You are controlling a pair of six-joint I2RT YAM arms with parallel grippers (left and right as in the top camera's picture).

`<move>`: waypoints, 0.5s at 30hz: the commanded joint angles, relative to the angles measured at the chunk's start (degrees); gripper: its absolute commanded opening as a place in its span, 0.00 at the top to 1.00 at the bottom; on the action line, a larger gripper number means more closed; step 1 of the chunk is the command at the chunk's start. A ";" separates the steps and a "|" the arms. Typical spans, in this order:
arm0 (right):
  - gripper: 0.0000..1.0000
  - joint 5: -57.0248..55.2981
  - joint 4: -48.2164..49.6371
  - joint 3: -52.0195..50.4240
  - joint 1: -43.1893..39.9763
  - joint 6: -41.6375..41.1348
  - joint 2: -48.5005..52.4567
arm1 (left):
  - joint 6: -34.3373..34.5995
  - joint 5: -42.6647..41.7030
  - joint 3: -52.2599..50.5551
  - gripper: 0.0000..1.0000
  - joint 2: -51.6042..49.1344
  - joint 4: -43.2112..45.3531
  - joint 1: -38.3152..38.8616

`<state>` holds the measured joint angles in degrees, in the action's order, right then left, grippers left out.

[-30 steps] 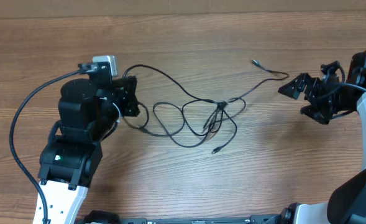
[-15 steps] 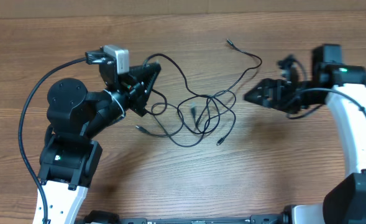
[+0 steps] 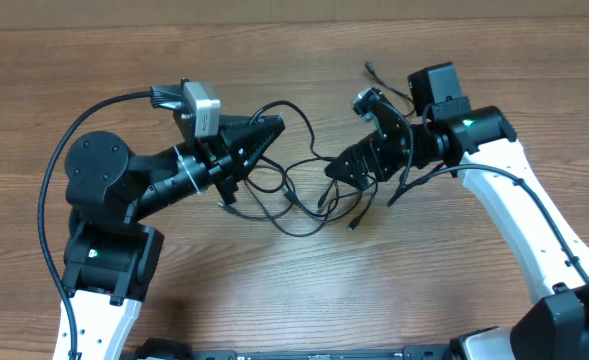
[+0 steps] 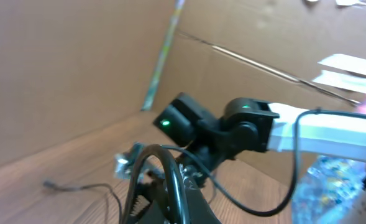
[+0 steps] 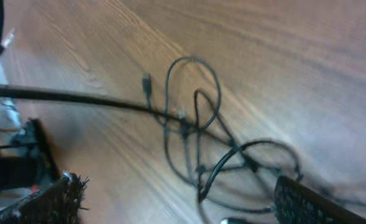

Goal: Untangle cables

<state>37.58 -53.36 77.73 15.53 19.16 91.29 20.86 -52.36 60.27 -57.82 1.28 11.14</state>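
Note:
The cables point(image 3: 309, 195) are thin black cords lying in a loose tangle at mid-table, with one plug end point(image 3: 367, 69) at the far side and another point(image 3: 352, 225) near the front. My left gripper point(image 3: 272, 127) points right, raised, and is shut on a strand of the cables that loops over its tip. In the left wrist view that strand point(image 4: 170, 177) runs along the closed fingers point(image 4: 189, 208). My right gripper point(image 3: 336, 170) hovers open over the tangle's right side. The right wrist view shows the cable loops point(image 5: 195, 137) between its spread fingertips point(image 5: 52, 199).
A thick black arm cable point(image 3: 49, 190) arcs around the left arm's base. The right arm's white link point(image 3: 524, 210) crosses the right side of the wooden table point(image 3: 274, 300). A cardboard wall point(image 4: 77, 68) stands behind the table.
The left gripper has risen and swung right, dragging the cables with it. The right arm has swept left from the table's edge to above the tangle, which has bunched tighter.

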 commanded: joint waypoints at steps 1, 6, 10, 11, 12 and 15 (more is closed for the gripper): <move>0.03 0.55 1.46 1.73 0.55 6.10 0.13 | 0.48 -4.42 0.70 0.96 0.22 1.64 -0.28; 0.03 8.13 1.92 1.73 1.95 15.39 0.15 | 1.07 -4.52 0.70 0.96 0.20 3.89 -0.28; 0.04 10.12 2.16 1.73 3.76 18.88 0.20 | 3.93 -4.68 0.70 0.96 0.20 5.35 -0.24; 0.04 10.10 2.64 1.68 4.37 18.88 0.22 | 4.70 -4.70 0.70 0.96 0.20 5.73 -0.24; 0.05 10.12 3.26 1.53 4.83 18.86 0.26 | 5.46 -4.79 0.70 0.96 0.20 6.36 -0.24; 0.15 10.16 6.29 0.24 5.79 18.86 0.26 | 7.30 -5.38 0.70 0.96 0.20 9.90 -0.26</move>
<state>45.91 -48.40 77.73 20.51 36.03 91.29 25.02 -56.12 60.25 -57.84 8.97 11.14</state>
